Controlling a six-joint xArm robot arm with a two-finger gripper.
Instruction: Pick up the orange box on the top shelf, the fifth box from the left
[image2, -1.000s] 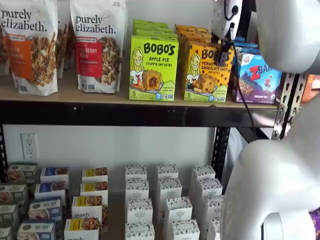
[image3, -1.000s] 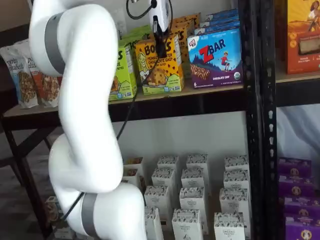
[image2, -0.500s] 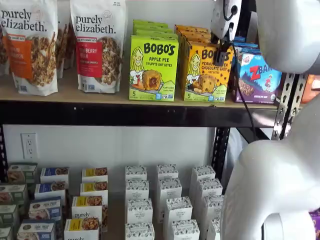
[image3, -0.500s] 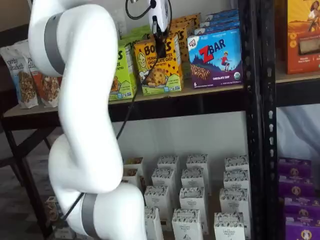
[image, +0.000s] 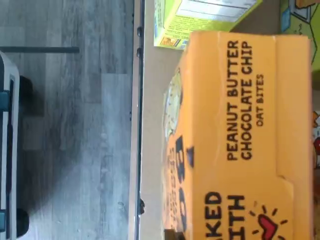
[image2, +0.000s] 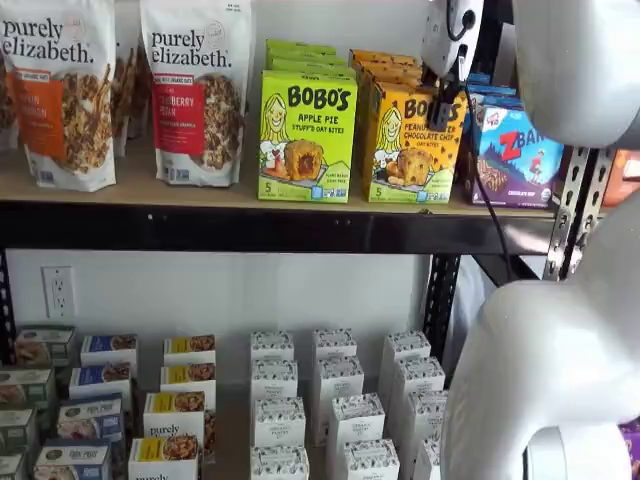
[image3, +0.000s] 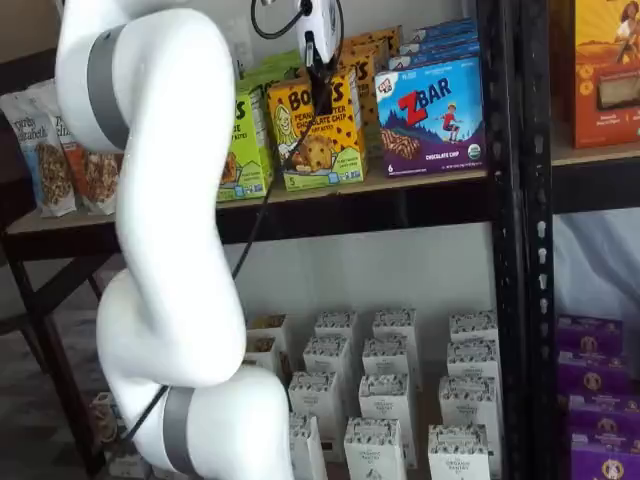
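The orange box (image2: 410, 160) stands upright at the front of its row on the top shelf (image2: 200, 195), between a lime-green box and a blue one. It shows in both shelf views (image3: 320, 150). My gripper (image2: 440, 112) comes down from above onto the box's top edge, one black finger in front of its face (image3: 322, 95). The fingers are closed on the box, which sits upright on the shelf. The wrist view shows the box's orange top and side (image: 240, 140) close up, reading "Peanut Butter Chocolate Chip".
The lime-green Apple Pie box (image2: 305, 135) and the ZBar box (image2: 515, 150) stand close on either side. More orange boxes stand behind. Granola bags (image2: 195, 90) sit further left. A black upright (image3: 505, 200) stands to the right. Small white boxes (image2: 335, 400) fill the lower level.
The gripper has not risen, and the orange box has stayed in place.
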